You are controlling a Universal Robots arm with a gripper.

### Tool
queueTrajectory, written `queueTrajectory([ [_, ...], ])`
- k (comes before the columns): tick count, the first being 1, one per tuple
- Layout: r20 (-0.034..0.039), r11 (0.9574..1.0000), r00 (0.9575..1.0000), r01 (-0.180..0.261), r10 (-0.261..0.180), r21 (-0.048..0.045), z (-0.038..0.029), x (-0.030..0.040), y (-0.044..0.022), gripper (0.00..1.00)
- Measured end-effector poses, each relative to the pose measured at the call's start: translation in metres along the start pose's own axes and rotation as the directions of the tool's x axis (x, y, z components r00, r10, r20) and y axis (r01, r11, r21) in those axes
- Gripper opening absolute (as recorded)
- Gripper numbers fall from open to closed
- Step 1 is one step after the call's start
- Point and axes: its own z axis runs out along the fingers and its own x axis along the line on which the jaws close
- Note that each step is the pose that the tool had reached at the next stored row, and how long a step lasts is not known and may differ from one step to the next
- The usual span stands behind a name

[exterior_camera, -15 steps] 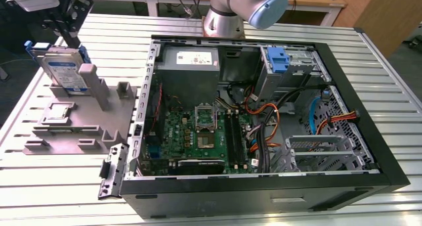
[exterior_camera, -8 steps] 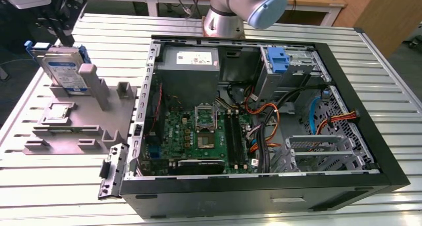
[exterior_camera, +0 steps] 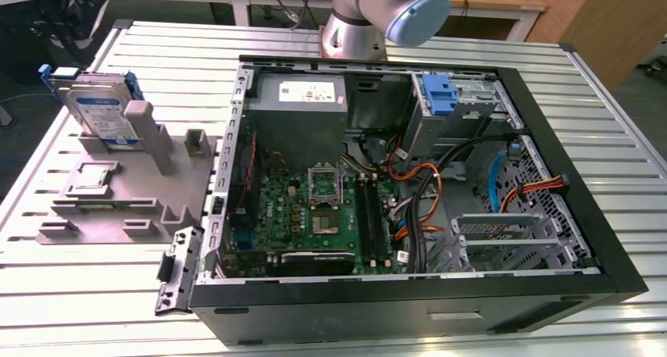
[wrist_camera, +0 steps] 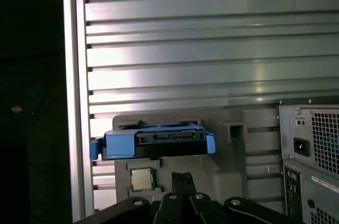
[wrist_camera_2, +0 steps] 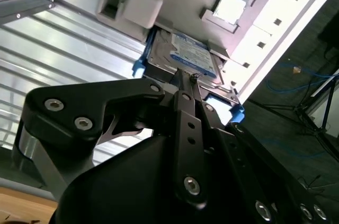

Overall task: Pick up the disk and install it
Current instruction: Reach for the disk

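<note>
The disk [exterior_camera: 101, 105] stands on edge in a slot at the far end of a grey fixture [exterior_camera: 115, 205], at the exterior view's left. It is silver-grey with a white-and-blue label and a blue carrier. In the first wrist view the disk [wrist_camera: 153, 142] shows its blue edge, and my gripper [wrist_camera: 183, 177] is a short way off from it. In the second wrist view my gripper [wrist_camera_2: 185, 80] points at the disk [wrist_camera_2: 183, 54] without touching it. Both fingers are pressed together, shut on nothing.
An open computer case [exterior_camera: 583, 216] lies on the slatted metal table [exterior_camera: 105, 294], to the right of the fixture. Inside are a green board, a grey power supply box [exterior_camera: 300, 95], a blue latch piece [exterior_camera: 443, 95] and a metal drive cage [exterior_camera: 511, 232]. A small chip [wrist_camera: 141, 179] rests on the fixture.
</note>
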Motion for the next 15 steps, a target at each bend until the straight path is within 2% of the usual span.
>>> queueTrajectory([
  [12, -0.011, 1.0, 0.9999, 0.0, 0.0, -0.0008, 0.0036, 0.034, 0.0057, 0.1],
  [15, -0.0115, 1.0, 0.9999, 0.0, 0.0, -0.0012, 0.0038, 0.035, 0.0059, 0.1],
])
